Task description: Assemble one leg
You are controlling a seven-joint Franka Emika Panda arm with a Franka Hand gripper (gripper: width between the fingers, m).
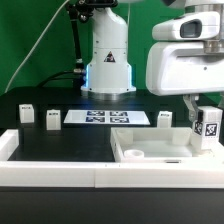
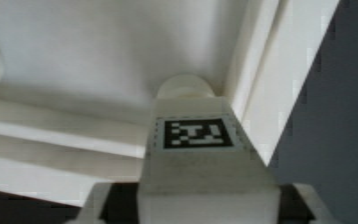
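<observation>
The gripper [image 1: 203, 112] is clamped on a leg [image 1: 208, 124], tag facing out. It holds the leg upright at a corner of the tray [image 1: 150, 157], at the tray's 3 o'clock in the exterior view, probably to align it with a corner socket.

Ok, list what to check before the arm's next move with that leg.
1. Grip: the gripper is shut on the leg, with its tag towards the wrist camera. Ok.
2. Leg roughly upright in the exterior view. Ok.
3. Leg near the corner of the tray on the exterior view's right. Ok.
4. Where the leg's far end meets the tray: hidden by the leg itself. Cannot tell.
5. Leg touching the tray or apart from it. Cannot tell.
6. Three spare legs stand apart from the gripper. Ok.
</observation>
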